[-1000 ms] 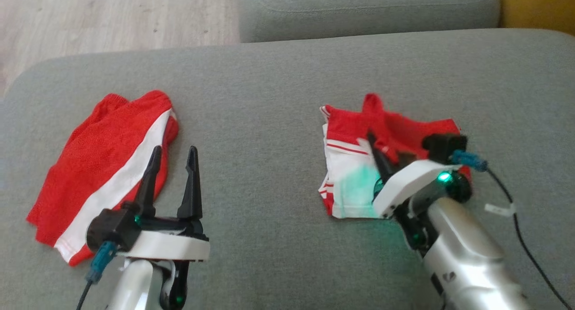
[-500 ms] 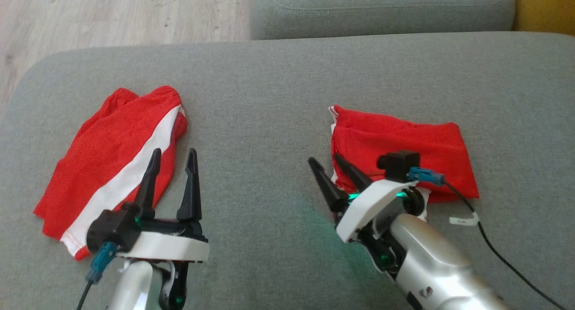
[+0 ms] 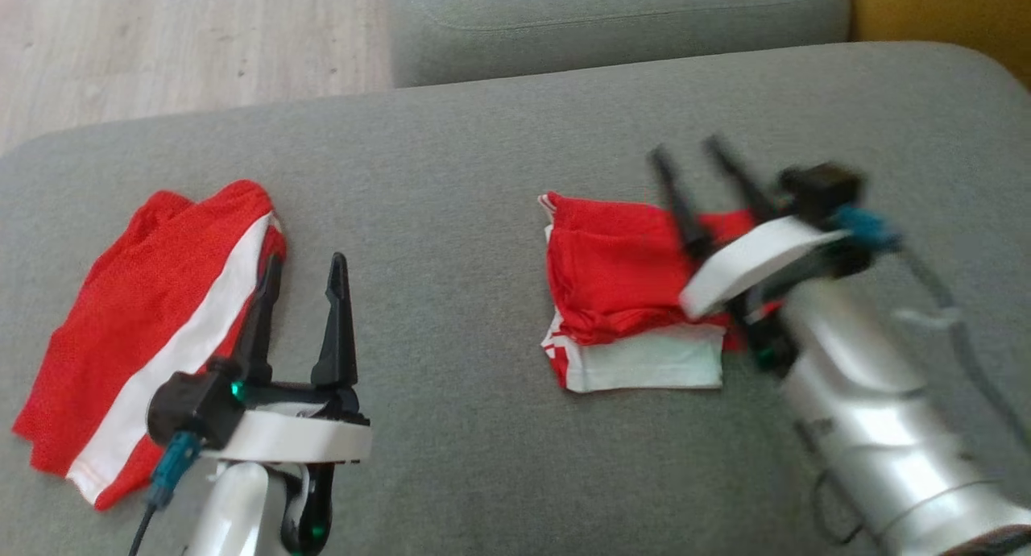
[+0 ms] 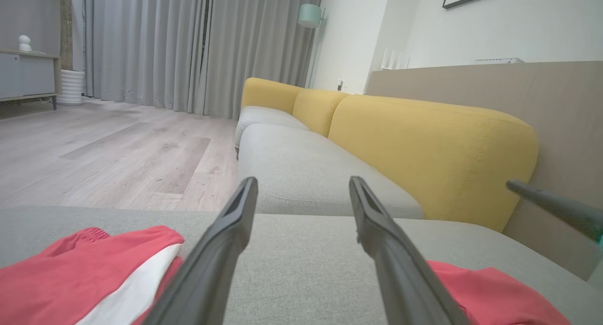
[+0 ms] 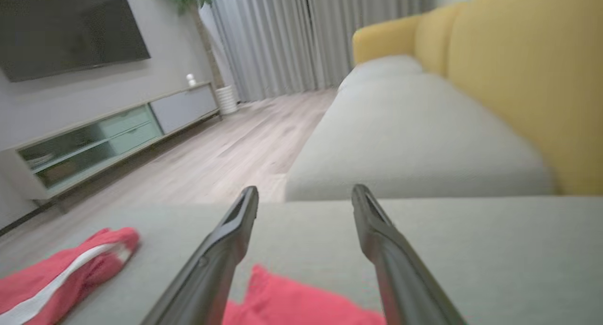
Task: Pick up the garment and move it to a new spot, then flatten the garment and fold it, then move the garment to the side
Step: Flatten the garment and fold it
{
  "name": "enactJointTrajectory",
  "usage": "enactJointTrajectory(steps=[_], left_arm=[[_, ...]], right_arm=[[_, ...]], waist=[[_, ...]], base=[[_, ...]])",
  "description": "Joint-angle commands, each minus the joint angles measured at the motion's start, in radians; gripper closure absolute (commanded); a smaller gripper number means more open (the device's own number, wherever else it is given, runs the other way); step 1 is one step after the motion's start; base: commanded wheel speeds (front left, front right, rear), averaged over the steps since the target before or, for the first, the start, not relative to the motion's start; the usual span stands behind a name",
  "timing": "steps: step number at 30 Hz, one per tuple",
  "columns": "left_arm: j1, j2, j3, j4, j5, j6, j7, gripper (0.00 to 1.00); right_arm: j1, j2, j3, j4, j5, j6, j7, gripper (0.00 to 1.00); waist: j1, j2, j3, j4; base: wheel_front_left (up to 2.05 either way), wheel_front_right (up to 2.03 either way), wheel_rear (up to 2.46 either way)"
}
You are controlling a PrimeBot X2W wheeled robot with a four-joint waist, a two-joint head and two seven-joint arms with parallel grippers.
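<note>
Overhead, my right tool (image 3: 685, 147) hovered open and empty over the folded red-and-white mesh garment (image 3: 616, 278) on the grey fabric sofa (image 3: 467, 217); my left tool (image 3: 306, 259) stood likewise open, empty.

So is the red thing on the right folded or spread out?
Folded. The garment lies as a compact stack, red layers over a white layer.

Left claw (image 4: 302, 182) gapes over grey cushion (image 4: 306, 264); red-and-white shorts (image 4: 89, 273) lower left; red garment (image 4: 499, 292) lower right.
</note>
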Motion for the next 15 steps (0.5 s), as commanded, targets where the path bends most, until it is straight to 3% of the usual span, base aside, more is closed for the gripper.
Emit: enactJointTrajectory(steps=[1,4,8,15], left_arm=[[-0.023,0.002,0.039,-0.039,-0.007,0.003,-0.009,0.00],[-0.017,0.002,0.035,-0.050,-0.009,0.003,-0.009,0.00],[-0.002,0.002,0.022,-0.062,-0.004,0.002,-0.009,0.00],[0.038,0.002,0.018,-0.092,0.007,0.003,-0.009,0.00]], right_arm=[[-0.002,-0.014,-0.042,-0.055,-0.041,-0.001,-0.013,0.00],[0.076,-0.042,-0.192,-0.145,-0.173,-0.001,-0.014,0.00],[0.208,-0.020,-0.342,-0.275,-0.317,-0.001,-0.014,0.00],[0.411,0.046,-0.481,-0.456,-0.443,-0.001,-0.014,0.00]], waist=[[-0.0001,0.0000,-0.003,-0.012],[-0.0001,0.0000,-0.006,-0.025],[-0.0001,0.0000,-0.010,-0.036],[-0.0001,0.0000,-0.010,-0.046]], base=[[0.00,0.00,0.00],[0.00,0.00,0.00],[0.00,0.00,0.00],[0.00,0.00,0.00]])
